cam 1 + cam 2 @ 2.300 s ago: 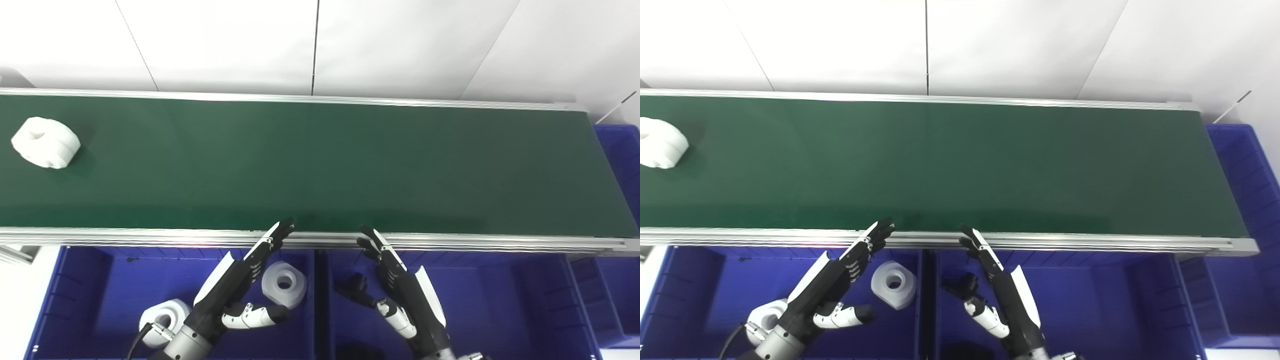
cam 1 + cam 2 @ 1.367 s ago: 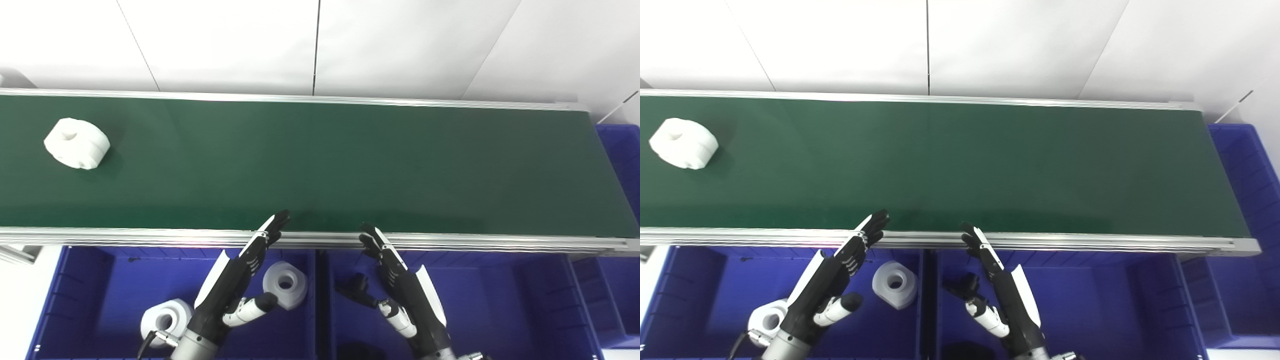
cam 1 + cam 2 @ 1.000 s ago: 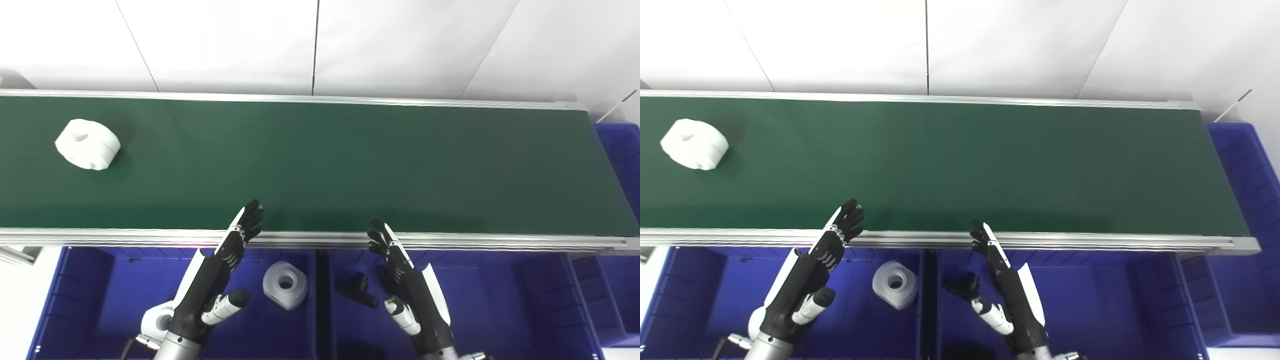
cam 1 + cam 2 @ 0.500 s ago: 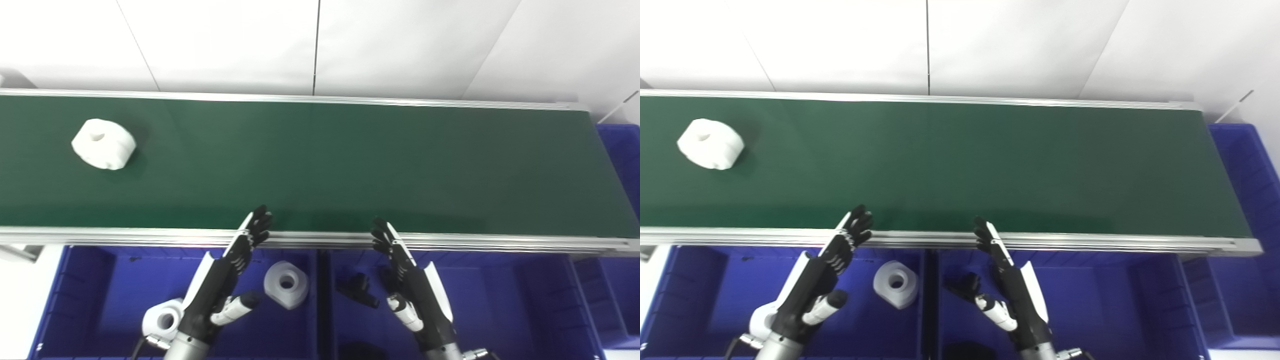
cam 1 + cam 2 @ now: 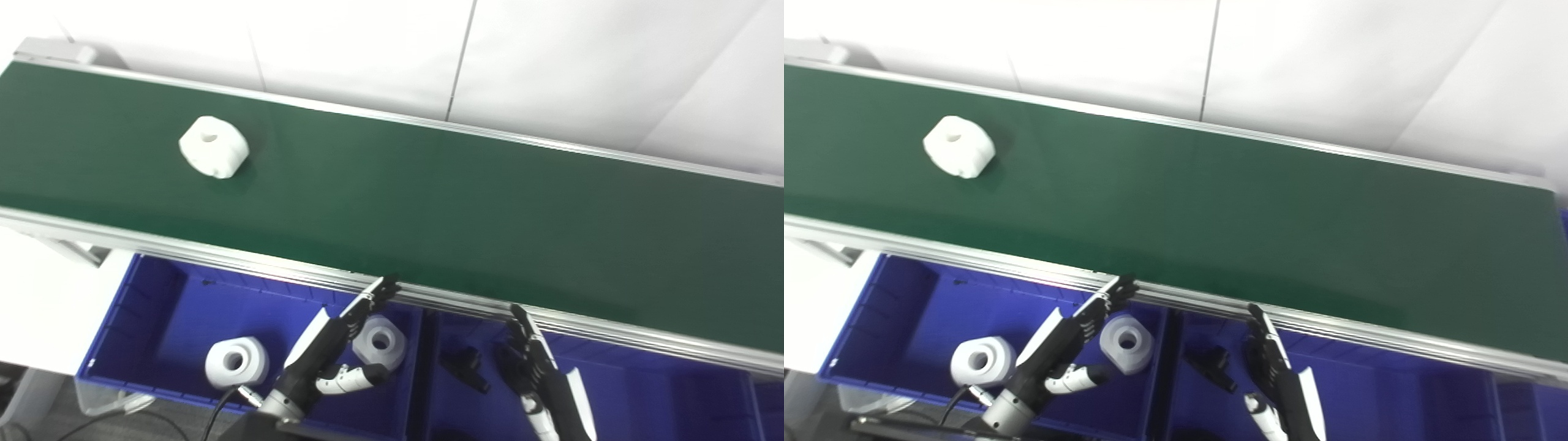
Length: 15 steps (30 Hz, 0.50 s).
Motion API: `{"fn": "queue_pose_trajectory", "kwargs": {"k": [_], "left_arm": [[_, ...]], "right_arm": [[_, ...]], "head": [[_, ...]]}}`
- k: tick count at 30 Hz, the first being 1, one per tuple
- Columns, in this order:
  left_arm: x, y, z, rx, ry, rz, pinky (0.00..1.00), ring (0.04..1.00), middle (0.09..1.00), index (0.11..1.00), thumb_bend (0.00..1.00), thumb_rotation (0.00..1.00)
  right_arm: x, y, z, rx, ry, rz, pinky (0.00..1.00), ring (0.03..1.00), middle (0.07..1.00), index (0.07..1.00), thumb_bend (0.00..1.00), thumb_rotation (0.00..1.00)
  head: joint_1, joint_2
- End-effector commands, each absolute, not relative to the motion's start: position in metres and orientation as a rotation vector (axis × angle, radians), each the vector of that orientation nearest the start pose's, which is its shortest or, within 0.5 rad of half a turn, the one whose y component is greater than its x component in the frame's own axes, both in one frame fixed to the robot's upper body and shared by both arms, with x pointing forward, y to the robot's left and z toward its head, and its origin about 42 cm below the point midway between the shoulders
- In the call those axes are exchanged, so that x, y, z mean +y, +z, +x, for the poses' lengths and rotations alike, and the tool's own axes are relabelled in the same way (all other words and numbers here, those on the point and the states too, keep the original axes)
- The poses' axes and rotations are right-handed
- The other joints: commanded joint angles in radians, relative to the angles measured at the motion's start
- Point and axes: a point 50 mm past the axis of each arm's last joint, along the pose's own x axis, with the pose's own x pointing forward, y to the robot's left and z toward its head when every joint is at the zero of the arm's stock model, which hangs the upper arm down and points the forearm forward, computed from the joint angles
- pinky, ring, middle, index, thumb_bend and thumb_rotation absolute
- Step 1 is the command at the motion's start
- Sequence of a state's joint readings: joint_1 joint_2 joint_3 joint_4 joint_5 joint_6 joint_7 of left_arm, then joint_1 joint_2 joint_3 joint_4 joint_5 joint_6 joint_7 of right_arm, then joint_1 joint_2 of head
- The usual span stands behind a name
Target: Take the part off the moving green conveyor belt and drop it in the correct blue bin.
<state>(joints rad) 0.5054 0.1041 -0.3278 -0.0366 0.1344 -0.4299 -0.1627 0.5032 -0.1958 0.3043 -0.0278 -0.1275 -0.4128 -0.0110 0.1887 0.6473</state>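
Green conveyor belt [image 5: 429,190], chunky white part [image 5: 214,146] with centre hole, both hands' fingers [image 5: 367,298] apart, empty.

— Where is the part?
— A chunky white part [image 5: 214,146] with a round centre hole lies flat on the green conveyor belt [image 5: 429,202], well apart from the left hand's fingers [image 5: 373,296].
— And the blue bins?
— The left blue bin [image 5: 147,318], beneath those fingers, holds two similar white parts.

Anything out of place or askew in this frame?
Nothing stands out. One white part sits on the belt; two white parts and a black one lie in the blue bins. Both robot hands, left and right, are open.
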Motion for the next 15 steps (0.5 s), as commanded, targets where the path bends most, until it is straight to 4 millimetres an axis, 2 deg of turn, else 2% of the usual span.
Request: {"fn": "queue_pose_trajectory", "kwargs": {"k": [1, 7, 15], "left_arm": [[0.165, 0.041, 0.089, -0.004, -0.448, 0.086, 0.91, 0.948, 0.95, 0.958, 0.87, 0.75], [0.168, 0.033, 0.089, 0.016, -0.45, 0.083, 0.86, 0.924, 0.934, 0.937, 0.87, 0.73], [0.174, 0.031, 0.092, 0.017, -0.457, 0.101, 0.83, 0.908, 0.92, 0.929, 0.86, 0.74]], "right_arm": [[-0.206, 0.039, 0.087, 0.003, 0.278, -0.163, 0.89, 0.936, 0.972, 0.965, 0.97, 1.0], [-0.202, 0.04, 0.088, -0.01, 0.276, -0.161, 0.89, 0.929, 0.974, 0.967, 0.98, 1.0], [-0.195, 0.037, 0.09, -0.005, 0.275, -0.144, 0.9, 0.932, 0.972, 0.958, 0.99, 0.99]], "head": [[0.003, -0.018], [-0.008, -0.059], [-0.018, -0.075]]}}
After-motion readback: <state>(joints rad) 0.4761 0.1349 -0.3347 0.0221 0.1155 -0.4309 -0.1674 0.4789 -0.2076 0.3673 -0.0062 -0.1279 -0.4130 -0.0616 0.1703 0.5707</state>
